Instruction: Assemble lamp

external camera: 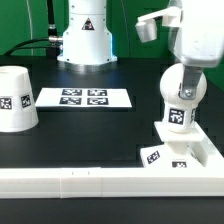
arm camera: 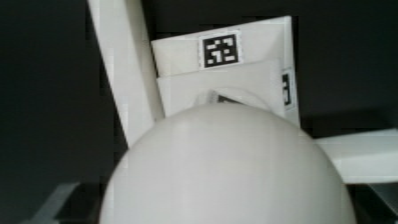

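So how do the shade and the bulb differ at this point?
The shade is a tapered cup standing wide end down, while the bulb is round-headed on a narrower neck. The shade stands alone at the exterior view's left, and the bulb stands upright over the base at the right. Nothing holds the shade, but the gripper holds the bulb by its head. Both are white and carry a black-and-white tag.

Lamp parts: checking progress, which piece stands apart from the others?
The tapered white plastic shade, at the exterior view's left; the round white bulb and flat square white base are together at the right.
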Available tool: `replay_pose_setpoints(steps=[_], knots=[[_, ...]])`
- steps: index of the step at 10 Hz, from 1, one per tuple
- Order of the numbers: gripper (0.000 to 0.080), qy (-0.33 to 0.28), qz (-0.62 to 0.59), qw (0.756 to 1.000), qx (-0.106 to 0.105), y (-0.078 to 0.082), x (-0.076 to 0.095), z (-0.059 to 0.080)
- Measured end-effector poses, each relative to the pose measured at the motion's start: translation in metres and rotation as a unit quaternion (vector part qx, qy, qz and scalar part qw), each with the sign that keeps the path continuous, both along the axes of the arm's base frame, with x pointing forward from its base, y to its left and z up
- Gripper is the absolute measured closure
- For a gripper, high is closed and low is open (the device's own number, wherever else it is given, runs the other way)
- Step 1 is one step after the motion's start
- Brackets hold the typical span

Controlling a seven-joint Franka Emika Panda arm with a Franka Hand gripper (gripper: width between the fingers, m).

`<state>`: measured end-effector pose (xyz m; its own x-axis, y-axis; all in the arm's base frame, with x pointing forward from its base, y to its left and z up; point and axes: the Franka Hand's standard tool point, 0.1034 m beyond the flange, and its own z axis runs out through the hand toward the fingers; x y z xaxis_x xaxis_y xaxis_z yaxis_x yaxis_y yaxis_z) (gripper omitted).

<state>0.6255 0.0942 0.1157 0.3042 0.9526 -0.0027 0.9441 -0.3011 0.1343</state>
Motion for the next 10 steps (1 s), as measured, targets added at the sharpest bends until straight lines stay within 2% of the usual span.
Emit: replay_pose_setpoints(steps=[5,9,10], knots=[[0.0222,-0.009,-0.217,0.976,0.028,0.0022,-0.0007,-0.0002],[0.0222,-0.014,-0.350,0.936,0.045,0.0013,-0.0005,-0.0002],[0.0222,-0.015,-0.404,0.913,0.055,0.0008,-0.0001,0.0006]])
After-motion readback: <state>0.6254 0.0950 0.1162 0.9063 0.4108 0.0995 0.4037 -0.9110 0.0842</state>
